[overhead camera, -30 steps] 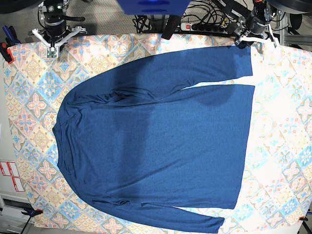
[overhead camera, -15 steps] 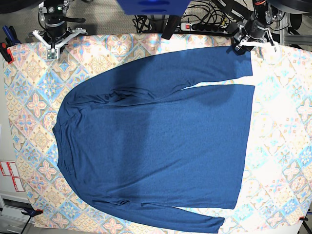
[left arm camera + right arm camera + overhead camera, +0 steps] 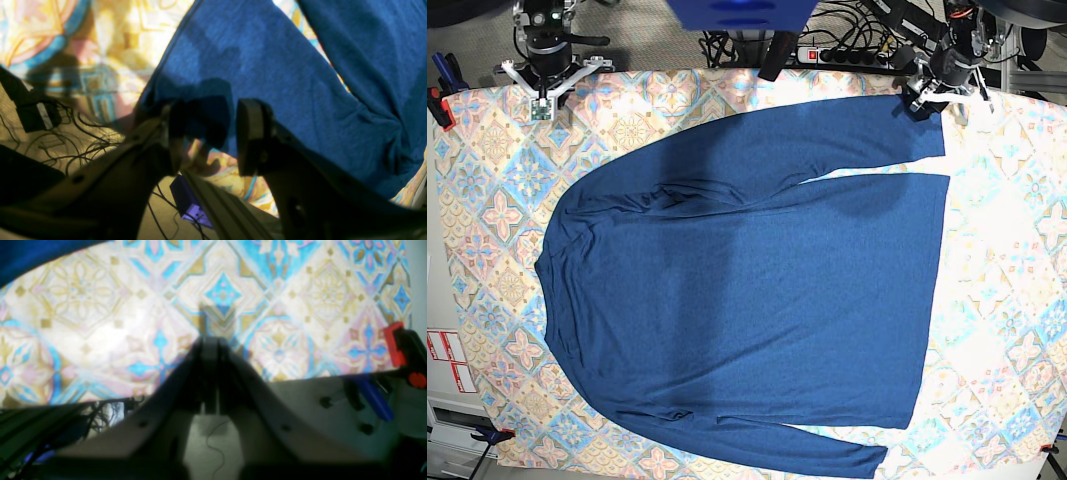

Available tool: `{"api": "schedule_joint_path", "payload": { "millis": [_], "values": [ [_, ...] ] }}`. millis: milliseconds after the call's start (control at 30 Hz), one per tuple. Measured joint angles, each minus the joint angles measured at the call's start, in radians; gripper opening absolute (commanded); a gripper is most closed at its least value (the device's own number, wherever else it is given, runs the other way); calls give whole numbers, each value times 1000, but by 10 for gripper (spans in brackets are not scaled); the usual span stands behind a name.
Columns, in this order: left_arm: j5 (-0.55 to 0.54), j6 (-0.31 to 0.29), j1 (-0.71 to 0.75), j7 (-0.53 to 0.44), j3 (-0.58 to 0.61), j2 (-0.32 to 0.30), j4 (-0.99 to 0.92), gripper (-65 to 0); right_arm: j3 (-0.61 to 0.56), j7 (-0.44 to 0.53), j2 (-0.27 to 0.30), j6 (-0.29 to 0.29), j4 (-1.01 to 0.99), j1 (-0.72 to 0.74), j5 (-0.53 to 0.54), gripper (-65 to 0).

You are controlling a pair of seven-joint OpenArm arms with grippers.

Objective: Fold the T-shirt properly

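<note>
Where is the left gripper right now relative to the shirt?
In the base view the left gripper sits at the top right, over the cuff end of the T-shirt's upper sleeve, near the tablecloth's back edge.

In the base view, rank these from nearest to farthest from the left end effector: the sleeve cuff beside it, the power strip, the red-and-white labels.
Measured from the left end effector:
1. T-shirt sleeve cuff, just below it.
2. Power strip, off the tablecloth's top edge, toward the middle.
3. Red-and-white labels, opposite side, low.
</note>
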Motion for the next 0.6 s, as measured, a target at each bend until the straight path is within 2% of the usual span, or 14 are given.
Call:
{"api": "schedule_joint_path", "payload": {
  "millis": [167,300,600],
  "values": [
    [-9,-6,5,102,-26,9,8,-402,0,0,0,0,0,0,0,-650],
    [-7,-7,29,98,-96,39,7,-402,0,0,-2,0,0,-2,0,-650],
    [-7,-4,38,101,-101,36,7,-402,1,0,-2,0,0,-2,0,-650]
  ]
}}
